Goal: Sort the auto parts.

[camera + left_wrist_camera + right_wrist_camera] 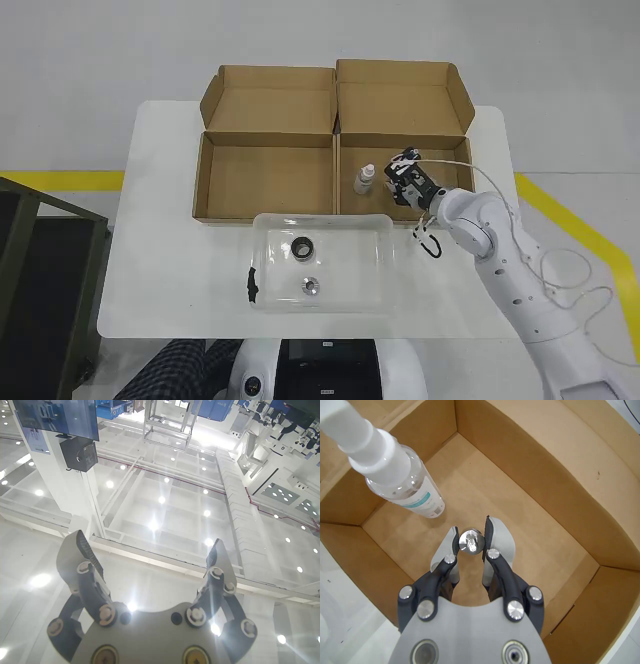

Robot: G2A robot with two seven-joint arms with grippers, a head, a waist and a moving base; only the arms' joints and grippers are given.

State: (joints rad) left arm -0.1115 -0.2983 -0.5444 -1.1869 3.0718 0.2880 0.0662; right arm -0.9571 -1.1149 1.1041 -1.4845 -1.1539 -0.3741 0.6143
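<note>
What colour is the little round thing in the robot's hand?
Shiny silver, like a mirror. The round part shows best in the right wrist view.

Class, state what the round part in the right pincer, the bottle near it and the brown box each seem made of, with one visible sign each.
Round part: likely polished metal; it shows mirror-like reflections.
Bottle: clear, probably plastic; the wall is see-through.
Box: matt brown cardboard; folded flaps and creased corners.

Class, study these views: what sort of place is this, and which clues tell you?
Probably a factory-style robot test hall: yellow floor lines, a high, lamp-studded ceiling, and a white table with cardboard boxes.
</note>
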